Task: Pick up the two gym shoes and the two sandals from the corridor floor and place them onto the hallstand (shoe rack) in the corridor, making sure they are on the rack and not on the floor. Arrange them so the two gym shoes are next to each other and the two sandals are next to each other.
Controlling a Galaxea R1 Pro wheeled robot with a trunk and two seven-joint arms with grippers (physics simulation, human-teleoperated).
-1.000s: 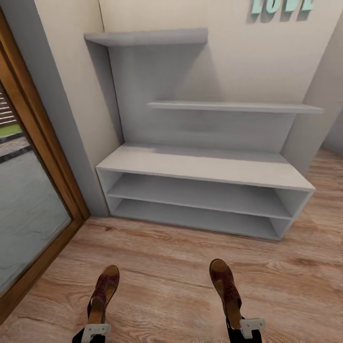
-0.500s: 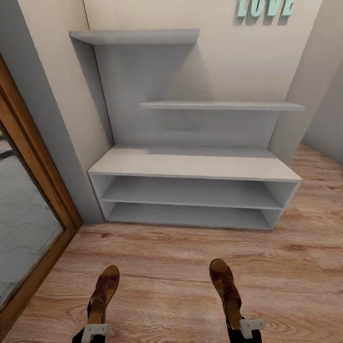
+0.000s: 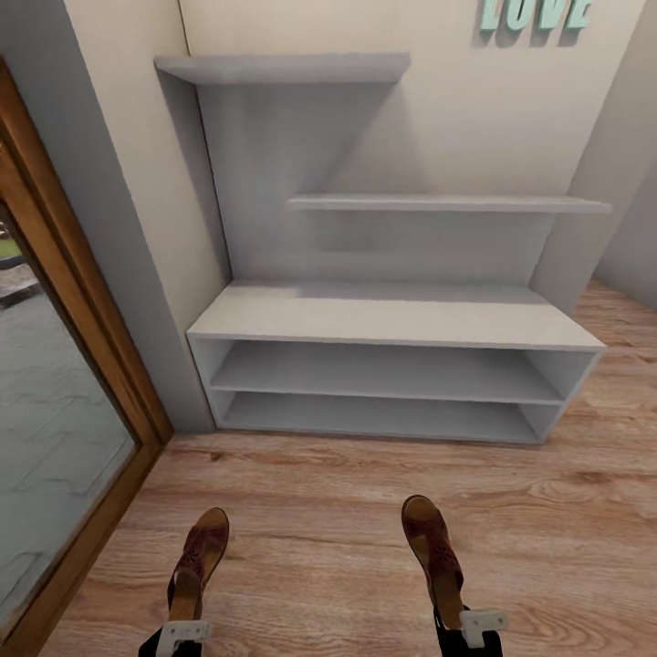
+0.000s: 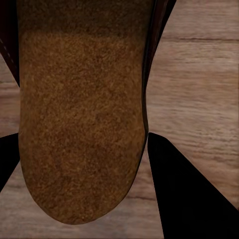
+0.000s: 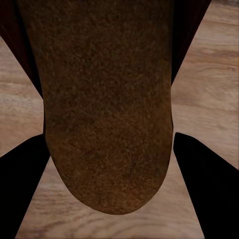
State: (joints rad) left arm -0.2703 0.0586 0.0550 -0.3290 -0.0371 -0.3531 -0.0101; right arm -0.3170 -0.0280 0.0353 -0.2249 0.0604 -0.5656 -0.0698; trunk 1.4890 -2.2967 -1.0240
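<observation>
Two brown sandals are held above the wood-plank corridor floor [image 3: 319, 511] at the bottom of the head view, toes pointing toward the hallstand [image 3: 392, 315]. My left gripper [image 3: 185, 607] is shut on the left sandal [image 3: 203, 552], and my right gripper [image 3: 449, 613] is shut on the right sandal [image 3: 429, 543]. The wrist views look onto each tan footbed [image 4: 82, 114] [image 5: 107, 104] between dark fingers [image 4: 189, 199] [image 5: 209, 189]. The white hallstand stands ahead against the wall, its top and two open tiers bare. The gym shoes are out of view.
A glass door in a wooden frame [image 3: 82, 365] runs along the left. A grey wall pillar [image 3: 137, 274] meets the hallstand's left end. Two floating wall shelves [image 3: 447, 203] [image 3: 283, 68] hang above it, under teal letters [image 3: 534, 14]. Floor continues to the right.
The whole picture has shifted sideways and back, so the camera has moved. Both sandals sit in the grippers exactly as before.
</observation>
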